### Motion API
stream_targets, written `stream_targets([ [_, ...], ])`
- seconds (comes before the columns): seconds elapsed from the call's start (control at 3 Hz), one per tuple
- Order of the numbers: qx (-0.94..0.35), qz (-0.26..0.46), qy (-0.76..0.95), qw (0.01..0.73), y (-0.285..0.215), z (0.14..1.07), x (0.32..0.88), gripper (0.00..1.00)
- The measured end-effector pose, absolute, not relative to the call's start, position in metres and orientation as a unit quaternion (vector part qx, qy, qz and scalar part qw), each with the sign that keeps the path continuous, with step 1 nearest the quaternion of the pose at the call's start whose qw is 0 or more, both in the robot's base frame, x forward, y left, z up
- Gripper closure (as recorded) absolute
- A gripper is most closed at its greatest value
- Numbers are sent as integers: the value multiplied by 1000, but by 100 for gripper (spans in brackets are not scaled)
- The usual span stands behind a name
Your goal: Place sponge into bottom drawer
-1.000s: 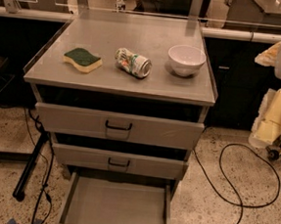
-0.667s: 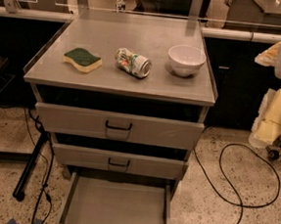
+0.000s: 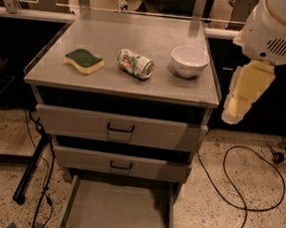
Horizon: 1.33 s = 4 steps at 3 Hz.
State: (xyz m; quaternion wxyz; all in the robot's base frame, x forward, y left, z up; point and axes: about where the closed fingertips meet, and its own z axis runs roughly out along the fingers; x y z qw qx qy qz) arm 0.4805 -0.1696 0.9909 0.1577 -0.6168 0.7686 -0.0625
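Note:
The sponge, pale yellow with a dark green face up, lies on the left of the grey cabinet top. The bottom drawer is pulled out at the foot of the cabinet, and its plain grey floor shows nothing in it. My gripper is in view. Its cream fingers and the white arm show at the upper right, beside the cabinet's right edge and well away from the sponge.
A crushed printed can lies mid-top and a white bowl stands to its right. Two upper drawers with black handles are slightly open. A black cable loops on the floor at the right, and a black stand leg is at the left.
The arm at the right has moved left and closer to the cabinet's right edge. The sponge, can, bowl and drawers have not moved.

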Motion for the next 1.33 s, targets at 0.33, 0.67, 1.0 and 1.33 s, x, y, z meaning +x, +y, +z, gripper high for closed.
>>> stream_targets([
  [0.33, -612, -60, 774, 152, -163, 982, 477, 0],
  [0.67, -599, -66, 784, 150, -134, 978, 488, 0],
  [1.0, -580, -70, 798, 146, -108, 983, 506, 0],
  [1.33, -578, -71, 798, 153, -102, 987, 509, 0],
])
